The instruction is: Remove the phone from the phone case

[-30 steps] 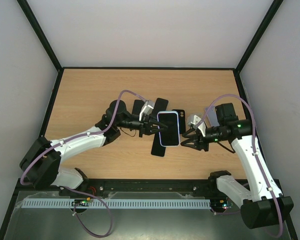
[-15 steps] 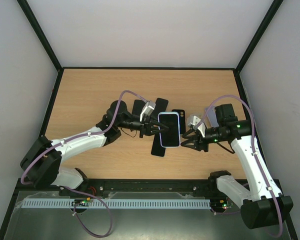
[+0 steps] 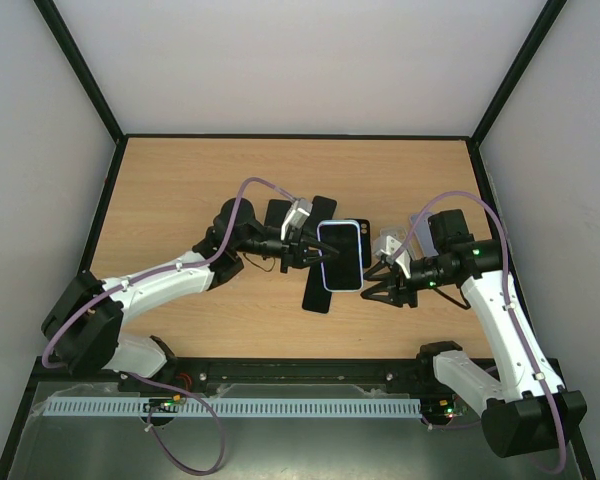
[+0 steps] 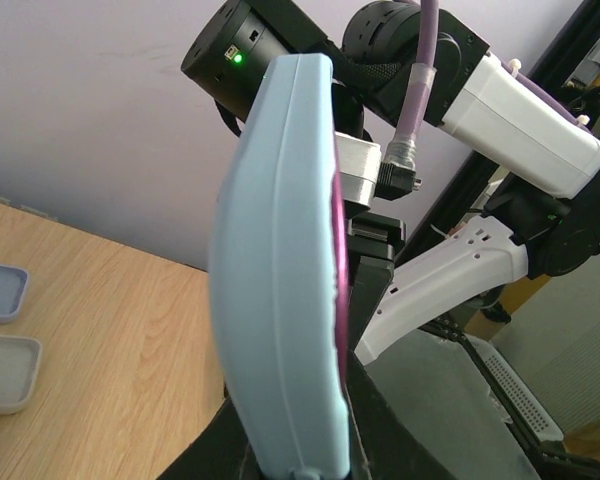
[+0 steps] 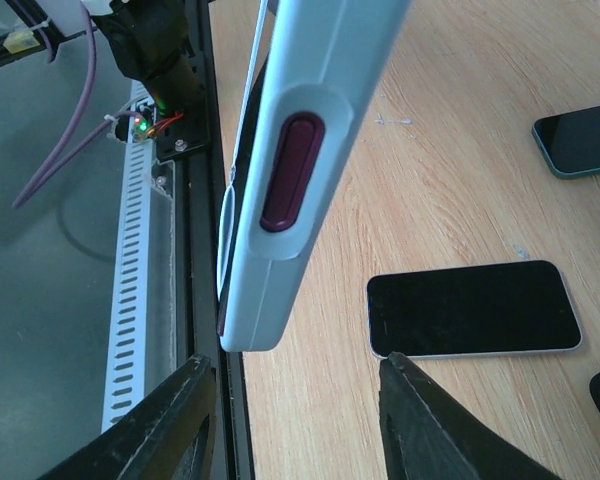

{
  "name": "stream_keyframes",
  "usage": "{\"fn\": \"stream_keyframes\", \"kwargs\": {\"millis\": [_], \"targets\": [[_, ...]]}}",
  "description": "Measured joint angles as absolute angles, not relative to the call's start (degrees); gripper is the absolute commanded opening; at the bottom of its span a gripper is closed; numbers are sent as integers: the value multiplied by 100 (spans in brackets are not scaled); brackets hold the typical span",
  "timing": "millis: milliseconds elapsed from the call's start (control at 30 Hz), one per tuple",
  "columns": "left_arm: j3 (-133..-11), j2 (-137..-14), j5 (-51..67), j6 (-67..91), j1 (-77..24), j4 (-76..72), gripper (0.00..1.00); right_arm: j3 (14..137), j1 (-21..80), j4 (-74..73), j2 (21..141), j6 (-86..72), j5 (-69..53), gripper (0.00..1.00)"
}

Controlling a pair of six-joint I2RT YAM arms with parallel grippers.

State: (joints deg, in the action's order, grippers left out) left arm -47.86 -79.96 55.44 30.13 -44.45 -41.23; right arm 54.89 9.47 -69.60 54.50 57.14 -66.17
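Between the left fingers: the phone case [image 4: 275,300], pinched by its left long edge in the left gripper [image 3: 308,252] and held off the wood.
Right fingers [image 5: 170,420]: spread wide on either side of the case's lower end, touching nothing.
Right gripper [image 3: 373,283]: just beside the case's right edge, on the near side.
Phone [image 3: 341,255]: seated in the case, dark screen up toward the overhead camera, pale rim all round it.
Side button [image 5: 292,170]: magenta, set in the pale case wall that faces the right wrist camera.
Place: above the middle of the counter [image 3: 180,180], a little toward its right edge, about midway between the far and near edges.
Black phone [image 3: 318,292]: flat on the wood, partly under the held one, toward the near edge.
Dark phones [image 3: 325,207]: flat on the wood, toward the far edge.
Handling (judged): both look light. The case bows in the left wrist view, so it is probably soft and will peel. The phone is likely stiff, smooth and slippery, and would take a drop badly.
Where to hold (judged): the left grip belongs on the case rim only, since clamping through to the phone would lock it in. The right fingers could take the phone's long edges once a corner lip is peeled back.
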Motion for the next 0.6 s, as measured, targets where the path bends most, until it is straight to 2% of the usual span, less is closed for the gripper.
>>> {"fn": "stream_keyframes", "kwargs": {"millis": [600], "targets": [[-4786,-8068,5561,3142,-4438,-4316,3,5581,958,-6591,5568,4963,-6687,43]]}}
